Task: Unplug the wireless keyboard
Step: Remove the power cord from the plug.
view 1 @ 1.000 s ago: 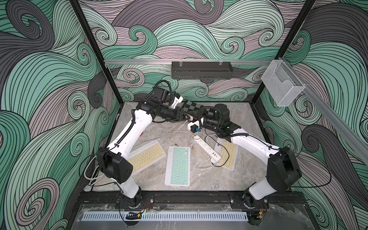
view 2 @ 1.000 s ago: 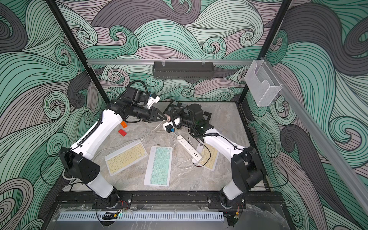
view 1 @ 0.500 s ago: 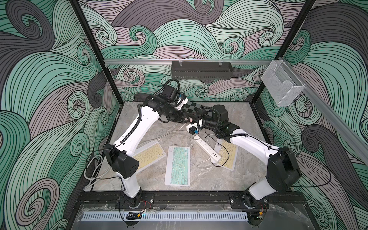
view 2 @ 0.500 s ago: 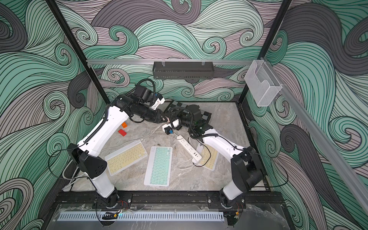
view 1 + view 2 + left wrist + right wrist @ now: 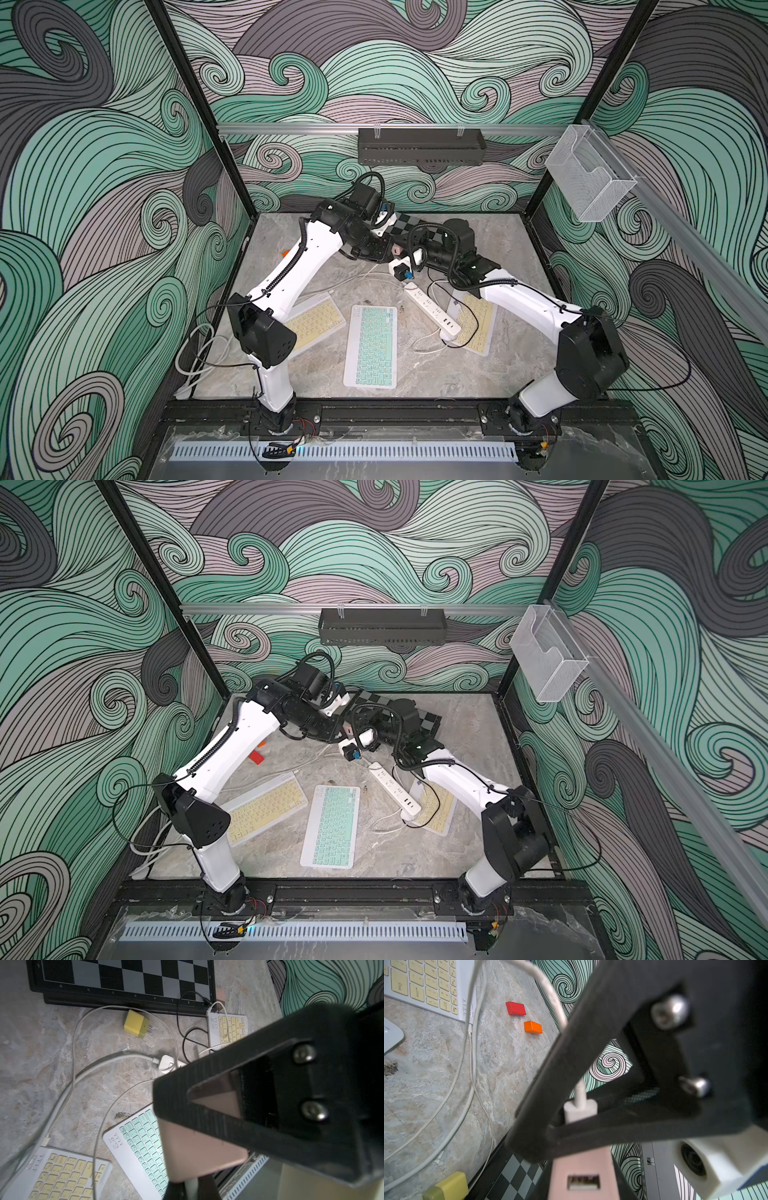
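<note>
**Plug still in, other port bare**

The left pincer (image 5: 558, 1124) fills the foreground. Its two black fingers (image 5: 571, 1053) are closed on a white USB plug (image 5: 580, 1112), and a white cable (image 5: 580, 1091) runs from the plug's back and passes behind one finger. Just past the fingertips sits a pink charger (image 5: 581, 1159) with the plug still in it and another USB port (image 5: 583, 1182) empty. On the marble worktop (image 5: 508, 1059) a red block (image 5: 515, 1008) and an orange block (image 5: 533, 1027) lie near each other. A yellow-keyed keyboard (image 5: 425, 985) has a thin cable plugged into its edge. A yellow charger (image 5: 448, 1188) rests just beside a chessboard (image 5: 517, 1176).
</note>
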`<action>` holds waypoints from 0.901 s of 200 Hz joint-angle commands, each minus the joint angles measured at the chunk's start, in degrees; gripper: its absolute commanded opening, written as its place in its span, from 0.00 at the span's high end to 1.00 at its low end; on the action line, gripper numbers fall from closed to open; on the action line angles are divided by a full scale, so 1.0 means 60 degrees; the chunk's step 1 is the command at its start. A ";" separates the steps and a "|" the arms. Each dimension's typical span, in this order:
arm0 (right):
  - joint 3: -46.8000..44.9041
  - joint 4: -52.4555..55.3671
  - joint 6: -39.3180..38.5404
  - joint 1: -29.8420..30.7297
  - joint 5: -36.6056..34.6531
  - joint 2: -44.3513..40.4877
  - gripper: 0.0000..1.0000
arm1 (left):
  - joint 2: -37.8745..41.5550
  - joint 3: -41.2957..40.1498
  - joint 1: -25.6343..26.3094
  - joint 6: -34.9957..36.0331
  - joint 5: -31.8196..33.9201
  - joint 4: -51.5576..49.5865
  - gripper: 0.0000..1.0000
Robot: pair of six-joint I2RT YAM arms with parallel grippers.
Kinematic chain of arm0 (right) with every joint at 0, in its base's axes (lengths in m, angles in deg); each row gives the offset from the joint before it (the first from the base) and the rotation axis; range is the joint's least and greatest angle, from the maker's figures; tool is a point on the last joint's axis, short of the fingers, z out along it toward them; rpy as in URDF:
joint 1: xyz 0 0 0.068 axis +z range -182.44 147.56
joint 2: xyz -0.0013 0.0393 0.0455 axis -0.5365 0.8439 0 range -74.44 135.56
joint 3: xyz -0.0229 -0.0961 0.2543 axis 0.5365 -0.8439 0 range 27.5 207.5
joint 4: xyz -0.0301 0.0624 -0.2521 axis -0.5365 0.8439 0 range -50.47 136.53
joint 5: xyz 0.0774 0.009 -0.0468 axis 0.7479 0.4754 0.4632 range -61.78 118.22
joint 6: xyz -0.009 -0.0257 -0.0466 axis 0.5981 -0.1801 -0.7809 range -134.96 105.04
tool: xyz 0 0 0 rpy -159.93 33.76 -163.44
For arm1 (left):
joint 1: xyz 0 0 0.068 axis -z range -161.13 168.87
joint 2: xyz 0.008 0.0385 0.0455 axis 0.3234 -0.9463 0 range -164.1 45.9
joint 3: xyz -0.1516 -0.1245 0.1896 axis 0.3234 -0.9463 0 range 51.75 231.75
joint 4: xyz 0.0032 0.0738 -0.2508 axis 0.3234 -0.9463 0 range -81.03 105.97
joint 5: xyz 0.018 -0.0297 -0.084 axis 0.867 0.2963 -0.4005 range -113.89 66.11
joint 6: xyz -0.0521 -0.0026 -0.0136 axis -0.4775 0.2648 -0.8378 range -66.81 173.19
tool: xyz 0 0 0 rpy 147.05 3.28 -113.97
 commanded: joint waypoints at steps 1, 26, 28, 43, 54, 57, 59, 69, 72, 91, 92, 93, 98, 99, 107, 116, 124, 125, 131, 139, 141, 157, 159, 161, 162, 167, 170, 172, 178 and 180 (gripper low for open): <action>0.0127 -0.0125 -0.0525 0.0406 -0.0168 0.0218 1.00 | -0.0254 0.0426 0.0089 0.0005 -0.0115 0.0095 1.00; 0.0028 -0.0177 -0.0623 0.0549 -0.0365 0.0312 1.00 | -0.0222 0.0419 0.0089 -0.0180 0.0148 0.0306 1.00; 0.0022 -0.0184 -0.0621 0.0555 -0.0373 0.0312 1.00 | -0.0216 0.0406 0.0089 -0.0196 0.0163 0.0319 1.00; 0.0005 -0.0188 -0.0593 0.0555 -0.0556 0.0369 1.00 | -0.0128 0.0388 0.0078 -0.0323 0.0370 0.0374 1.00; 0.0018 -0.0186 -0.0573 0.0533 -0.0713 0.0411 1.00 | -0.0017 0.0322 0.0075 -0.0396 0.0553 0.0396 1.00; 0.0027 -0.0184 -0.0541 0.0521 -0.0752 0.0421 1.00 | 0.0021 0.0301 0.0074 -0.0435 0.0611 0.0405 1.00; 0.0032 -0.0185 -0.0524 0.0511 -0.0763 0.0427 1.00 | 0.0042 0.0278 0.0067 -0.0461 0.0648 0.0409 1.00; 0.0074 -0.0164 -0.0342 0.0446 -0.0830 0.0441 1.00 | 0.0194 0.0105 0.0067 -0.0579 0.0724 0.0479 1.00; 0.0098 -0.0137 -0.0254 0.0417 -0.0845 0.0442 1.00 | 0.0254 0.0034 0.0062 -0.0637 0.0737 0.0523 1.00; 0.0203 -0.0112 0.0241 0.0215 -0.0947 0.0444 1.00 | 0.0675 -0.0554 0.0045 -0.0989 0.0760 0.0863 1.00; 0.0199 -0.0127 0.0272 0.0203 -0.0964 0.0444 1.00 | 0.0706 -0.0599 0.0045 -0.1013 0.0764 0.0891 1.00; 0.0205 -0.0149 0.0294 0.0189 -0.0958 0.0436 1.00 | 0.0737 -0.0643 0.0045 -0.1032 0.0766 0.0912 1.00; 0.0182 -0.0228 0.0406 0.0121 -0.1001 0.0456 1.00 | 0.0885 -0.0885 0.0045 -0.1117 0.0740 0.1098 1.00; 0.0181 -0.0243 0.0420 0.0104 -0.1006 0.0457 1.00 | 0.0921 -0.0954 0.0045 -0.1136 0.0732 0.1140 1.00; 0.0181 -0.0273 0.0683 -0.0018 -0.0978 0.0469 1.00 | 0.1228 -0.1403 0.0045 -0.1273 0.0644 0.1492 1.00; 0.0170 -0.0339 0.0932 -0.0176 -0.0882 0.0493 1.00 | 0.1592 -0.1994 0.0031 -0.1294 0.0475 0.1953 1.00; 0.0077 -0.0494 0.1149 -0.0325 -0.0740 0.0502 1.00 | 0.1971 -0.2537 0.0030 -0.1385 0.0539 0.2347 1.00; 0.0063 -0.0516 0.1173 -0.0346 -0.0714 0.0502 1.00 | 0.2021 -0.2601 0.0030 -0.1409 0.0551 0.2387 1.00; -0.0017 -0.0651 0.1295 -0.0442 -0.0617 0.0488 1.00 | 0.2311 -0.3018 0.0009 -0.1525 0.0637 0.2685 1.00; -0.0186 -0.0964 0.1433 -0.0570 -0.0487 0.0460 1.00 | 0.2733 -0.3539 -0.0034 -0.1513 0.0643 0.3038 1.00; -0.0241 -0.1021 0.1460 -0.0597 -0.0477 0.0440 1.00 | 0.2848 -0.3656 -0.0041 -0.1518 0.0645 0.3082 1.00; -0.0398 -0.1142 0.1610 -0.0764 -0.0254 0.0419 1.00 | 0.3313 -0.4123 -0.0246 -0.1481 0.0514 0.3000 1.00; -0.0404 -0.1127 0.1643 -0.0782 -0.0205 0.0417 1.00 | 0.3352 -0.4157 -0.0273 -0.1485 0.0474 0.2959 1.00; -0.0405 -0.1117 0.1656 -0.0800 -0.0176 0.0422 1.00 | 0.3380 -0.4199 -0.0291 -0.1467 0.0446 0.2926 1.00; -0.0405 -0.1117 0.1656 -0.0800 -0.0176 0.0422 1.00 | 0.3399 -0.4216 -0.0299 -0.1472 0.0424 0.2911 1.00; -0.0405 -0.1109 0.1674 -0.0823 -0.0123 0.0440 1.00 | 0.3453 -0.4278 -0.0366 -0.1450 0.0335 0.2837 1.00; -0.0405 -0.1129 0.1690 -0.0834 -0.0125 0.0456 1.00 | 0.3476 -0.4322 -0.0391 -0.1457 0.0286 0.2794 1.00; -0.0405 -0.1143 0.1693 -0.0835 -0.0137 0.0469 1.00 | 0.3495 -0.4350 -0.0416 -0.1460 0.0267 0.2775 1.00; -0.0392 -0.1178 0.1693 -0.0842 -0.0174 0.0507 1.00 | 0.3527 -0.4389 -0.0465 -0.1494 0.0221 0.2704 1.00; -0.0373 -0.1170 0.1675 -0.0833 -0.0175 0.0526 1.00 | 0.3533 -0.4400 -0.0478 -0.1503 0.0214 0.2676 1.00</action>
